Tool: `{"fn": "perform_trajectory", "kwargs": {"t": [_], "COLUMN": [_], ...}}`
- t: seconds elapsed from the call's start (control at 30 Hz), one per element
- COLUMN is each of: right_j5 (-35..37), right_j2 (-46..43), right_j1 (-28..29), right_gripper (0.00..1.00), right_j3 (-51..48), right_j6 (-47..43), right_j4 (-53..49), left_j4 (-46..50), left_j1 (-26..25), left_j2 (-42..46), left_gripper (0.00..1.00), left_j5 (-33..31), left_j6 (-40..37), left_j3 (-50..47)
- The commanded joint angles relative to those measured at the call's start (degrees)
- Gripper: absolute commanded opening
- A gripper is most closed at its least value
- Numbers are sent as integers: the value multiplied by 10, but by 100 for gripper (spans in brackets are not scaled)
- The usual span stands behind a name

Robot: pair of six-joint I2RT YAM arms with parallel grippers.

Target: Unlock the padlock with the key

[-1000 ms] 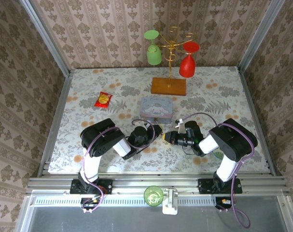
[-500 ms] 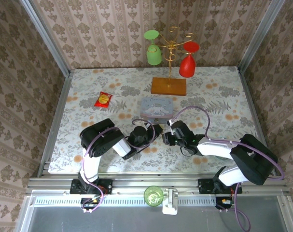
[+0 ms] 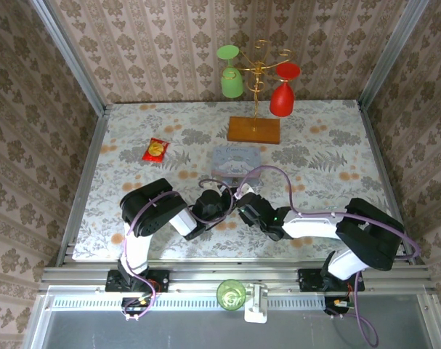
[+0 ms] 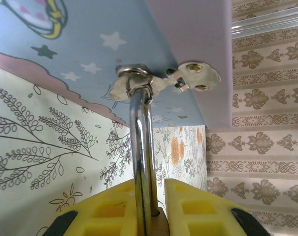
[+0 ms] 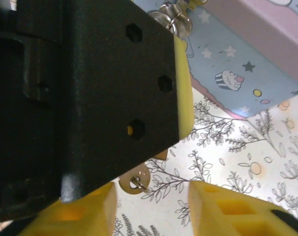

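**Padlock and key at the approach.** The tin stands about midway across the table, somewhat closer to the far edge than to the near one. The padlock hangs at the tin's near wall, its shackle threaded through the ring of the hasp.

The left gripper is clamped on the padlock. In the left wrist view we see its yellow fingers pressed to either side of the shackle's legs, with a sliver of brass body between them. We read the padlock's long axis as running from the hasp back toward the table's near edge. On that reading the keyway end faces away from the tin and toward the arms.

In the right wrist view we see a small brass disc with a wire ring, which we take for the bow of the key. It sits just below the left gripper's black body, beside a brass corner of the padlock. We cannot tell whether its blade is already seated in the keyway.

The right gripper stands spread and grasps nothing. The bow lies just ahead of the gap between its fingers and touches neither.

The right gripper is thus the nearer to the key, while the left serves as the vice. In our judgement the coming move turns on one alignment: the spread fingers must advance along the padlock's axis and pinch the bow across its flat faces before any twist. A pinch that lands off that axis may slip on so small a bow.
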State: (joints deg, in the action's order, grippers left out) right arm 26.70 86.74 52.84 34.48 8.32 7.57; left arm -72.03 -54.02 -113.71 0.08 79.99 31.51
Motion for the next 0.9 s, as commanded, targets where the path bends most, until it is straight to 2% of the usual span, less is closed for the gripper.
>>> {"fn": "perform_trajectory", "kwargs": {"t": [0.0, 0.1, 0.2, 0.27, 0.4, 0.6, 0.73, 0.87], "right_j5": [47, 45, 31, 24, -27, -250, -325, -443], "right_j2": [21, 39, 42, 44, 31, 0, 24, 81], "right_j1": [3, 5, 5, 5, -11, -121, -163, -222], "right_gripper": [34, 23, 7, 2, 0, 0, 0, 0], "right_j3": [20, 31, 34, 37, 14, -82, -100, -135], "right_j6": [-19, -20, -11, 0, 44, 179, 215, 309], "right_j4": [24, 35, 45, 42, 62, 186, 227, 368], "left_j4": [-21, -22, -21, -22, -22, -22, -23, -25], "left_j1": [-4, -6, -8, -9, -9, -9, -10, -10], "left_j2": [18, 17, 15, 11, 15, 27, 31, 36], "left_gripper": [8, 8, 8, 8, 9, 14, 15, 18], "left_j5": [11, 11, 12, 12, 10, 6, 1, -6], "left_j6": [5, 10, 13, 17, 16, 10, 10, 13], "left_j3": [4, 2, 3, 3, -1, -17, -28, -36]}}
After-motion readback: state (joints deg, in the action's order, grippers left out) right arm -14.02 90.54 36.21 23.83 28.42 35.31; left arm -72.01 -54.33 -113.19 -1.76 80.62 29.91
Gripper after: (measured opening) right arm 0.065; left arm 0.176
